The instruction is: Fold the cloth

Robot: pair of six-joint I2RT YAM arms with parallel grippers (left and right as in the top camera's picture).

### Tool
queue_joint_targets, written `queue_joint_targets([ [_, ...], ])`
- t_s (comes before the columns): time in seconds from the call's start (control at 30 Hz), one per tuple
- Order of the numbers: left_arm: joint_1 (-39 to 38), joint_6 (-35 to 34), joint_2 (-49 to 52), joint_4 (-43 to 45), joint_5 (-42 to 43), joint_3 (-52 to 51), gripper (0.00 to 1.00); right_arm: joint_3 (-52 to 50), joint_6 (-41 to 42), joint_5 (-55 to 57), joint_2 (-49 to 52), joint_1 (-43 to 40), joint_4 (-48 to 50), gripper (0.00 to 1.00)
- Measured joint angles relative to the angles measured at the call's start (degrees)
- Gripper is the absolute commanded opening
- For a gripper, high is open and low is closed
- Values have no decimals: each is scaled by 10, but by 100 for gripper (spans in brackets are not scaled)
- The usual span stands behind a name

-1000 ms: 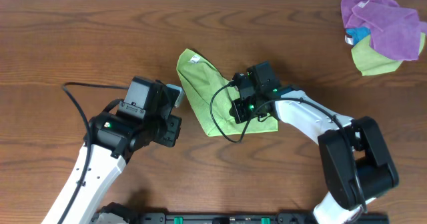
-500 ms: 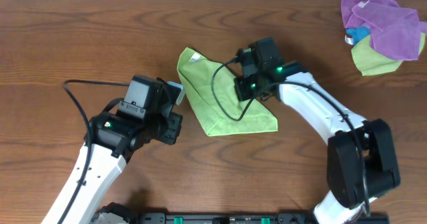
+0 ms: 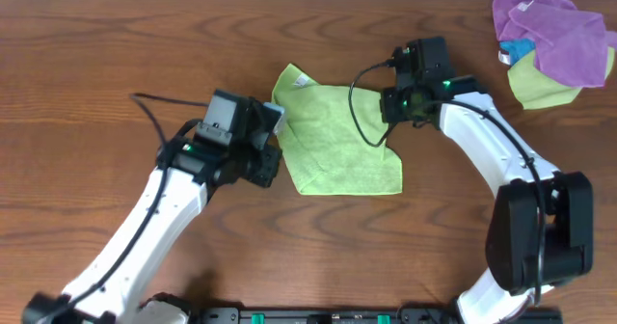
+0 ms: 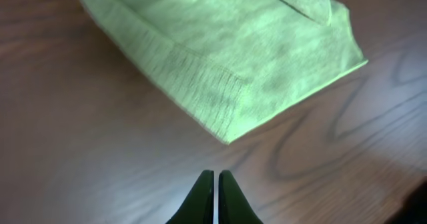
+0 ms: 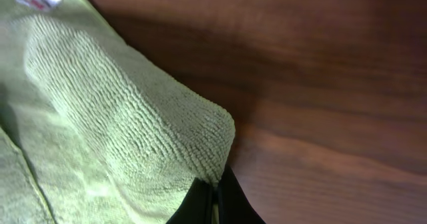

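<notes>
The cloth (image 3: pixel 337 146) lies spread in the middle of the wooden table, light lime green, with its small white tag (image 3: pixel 301 81) at the far left corner. My right gripper (image 3: pixel 391 136) is shut on the cloth's right corner and holds it lifted; the right wrist view shows the cloth (image 5: pixel 113 131) pinched in the gripper (image 5: pixel 215 184). My left gripper (image 3: pixel 274 160) sits at the cloth's left edge. In the left wrist view that gripper (image 4: pixel 216 175) is shut over bare wood, a little short of a corner of the cloth (image 4: pixel 220 57), with nothing in it.
A purple cloth (image 3: pixel 554 30) is bunched with a yellower green cloth (image 3: pixel 540 85) and a small blue item (image 3: pixel 516 51) at the far right corner. The right arm's black cable (image 3: pixel 359 102) loops over the lime cloth.
My right gripper has moved right and away, drawing the cloth's corner with it, so the cloth is spread wider. My left arm has moved right, up to the cloth's left edge.
</notes>
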Motion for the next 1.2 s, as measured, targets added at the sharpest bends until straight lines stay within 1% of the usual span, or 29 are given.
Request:
queue_joint_targets([
  [0.23, 0, 3, 84, 104, 85, 0, 6, 6, 0, 2, 0, 1, 2, 2],
  [0.37, 0, -2, 128, 137, 122, 0, 6, 6, 0, 2, 0, 1, 2, 2],
  [0.57, -15, -11, 162, 179, 143, 0, 6, 6, 0, 2, 0, 1, 2, 2],
  [0.83, -71, -17, 193, 191, 118, 0, 6, 6, 0, 2, 0, 1, -6, 2],
  [1.0, -90, -21, 195, 168, 47, 0, 5, 6, 0, 2, 0, 1, -13, 2],
  [1.2, -94, -23, 196, 163, -4, 0, 6, 6, 0, 2, 0, 1, -21, 2],
])
